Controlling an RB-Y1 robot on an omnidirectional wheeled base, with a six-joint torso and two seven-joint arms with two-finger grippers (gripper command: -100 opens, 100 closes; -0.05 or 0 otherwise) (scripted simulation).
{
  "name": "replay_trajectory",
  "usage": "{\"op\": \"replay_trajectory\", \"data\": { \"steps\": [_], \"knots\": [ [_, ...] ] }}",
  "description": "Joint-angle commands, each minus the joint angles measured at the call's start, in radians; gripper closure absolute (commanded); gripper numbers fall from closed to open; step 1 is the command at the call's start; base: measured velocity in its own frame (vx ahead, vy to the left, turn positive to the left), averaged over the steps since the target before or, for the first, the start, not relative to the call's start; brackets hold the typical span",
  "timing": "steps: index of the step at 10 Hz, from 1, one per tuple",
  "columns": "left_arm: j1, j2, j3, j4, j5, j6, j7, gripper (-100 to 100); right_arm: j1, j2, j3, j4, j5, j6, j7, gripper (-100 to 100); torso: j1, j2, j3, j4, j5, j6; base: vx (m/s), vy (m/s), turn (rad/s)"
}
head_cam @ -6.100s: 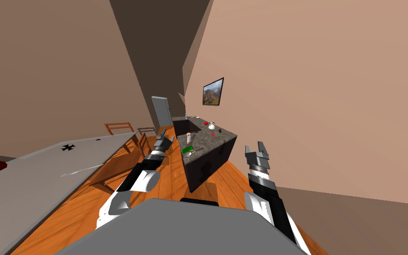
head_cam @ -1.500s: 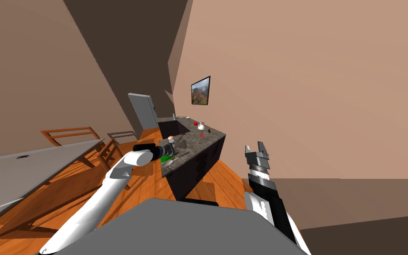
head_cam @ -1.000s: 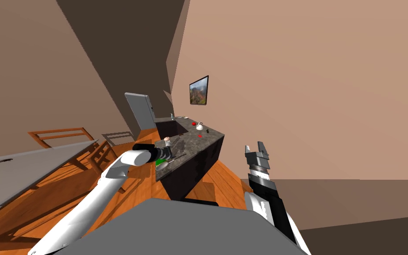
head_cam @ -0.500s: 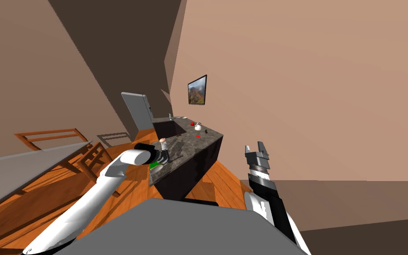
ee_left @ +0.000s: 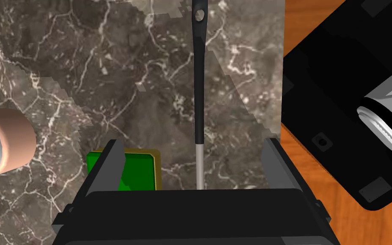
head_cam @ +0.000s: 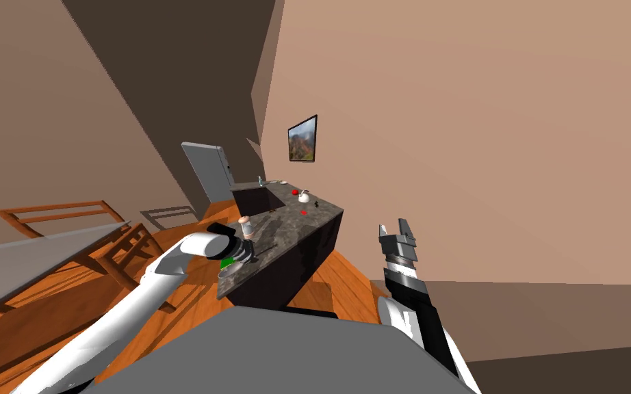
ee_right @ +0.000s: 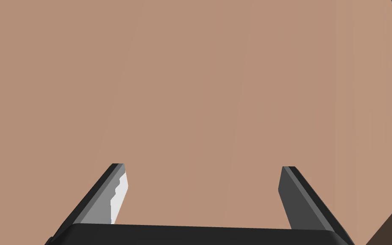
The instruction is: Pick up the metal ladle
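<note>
Dark marbled counter (ee_left: 106, 64) above an orange wood floor (ee_left: 310, 25). Flat on it, near the edge by the floor: the ladle (ee_left: 198, 85), dark grip and pale shaft, running between the fingers of the left tool (ee_left: 193, 142), spread wide, clear of it. Beside one finger, a green block (ee_left: 137, 172). Right tool (ee_right: 204, 166) raised well apart, likewise wide.

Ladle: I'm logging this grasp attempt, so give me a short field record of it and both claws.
ladle: dark handle and pale shaft, lying flat on the marbled counter
left claw: open, straddling the shaft, not touching
right claw: open, holding nothing
beside ladle: green block, next to the left claw
grasp: not yet made
</note>
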State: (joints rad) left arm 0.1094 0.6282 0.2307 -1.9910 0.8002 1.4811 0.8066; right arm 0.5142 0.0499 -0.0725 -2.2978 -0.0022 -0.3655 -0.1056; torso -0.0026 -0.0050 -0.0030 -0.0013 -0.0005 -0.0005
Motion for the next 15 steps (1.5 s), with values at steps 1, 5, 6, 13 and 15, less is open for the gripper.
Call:
{"op": "replay_trajectory", "data": {
  "steps": [1, 5, 6, 13, 15],
  "knots": [
    [0.022, 0.008, -0.008, 0.005, -0.007, 0.041, 0.024, -100, 0.000, 0.000, 0.000, 0.000, 0.000, 0.000, 0.000, 0, 0.000, 0.000, 0.000, 0.000, 0.000, 0.000, 0.089, -0.020, -0.014],
    [0.017, 0.012, -0.003, 0.038, -0.007, 0.037, 0.018, -100, 0.000, 0.000, 0.000, 0.000, 0.000, 0.000, 0.000, 0, 0.002, 0.005, 0.003, 0.001, 0.000, 0.000, 0.013, -0.005, -0.018],
    [0.015, 0.011, 0.002, 0.067, -0.010, 0.021, 0.007, -100, 0.000, 0.000, 0.000, 0.000, 0.000, 0.000, 0.000, 0, 0.002, 0.006, 0.003, 0.001, 0.000, 0.000, -0.032, -0.024, -0.131],
    [0.011, 0.005, 0.013, 0.141, -0.018, -0.024, -0.024, 100, 0.000, 0.000, 0.000, 0.000, 0.000, 0.000, 0.000, 0, 0.002, 0.006, 0.004, 0.001, 0.000, 0.000, -0.020, -0.014, -0.059],
    [0.011, 0.005, 0.013, 0.141, -0.018, -0.024, -0.024, 100, 0.000, 0.000, 0.000, 0.000, 0.000, 0.000, 0.000, 0, 0.003, 0.005, 0.003, 0.001, 0.001, 0.000, 0.000, 0.000, 0.000]
  ]
}}
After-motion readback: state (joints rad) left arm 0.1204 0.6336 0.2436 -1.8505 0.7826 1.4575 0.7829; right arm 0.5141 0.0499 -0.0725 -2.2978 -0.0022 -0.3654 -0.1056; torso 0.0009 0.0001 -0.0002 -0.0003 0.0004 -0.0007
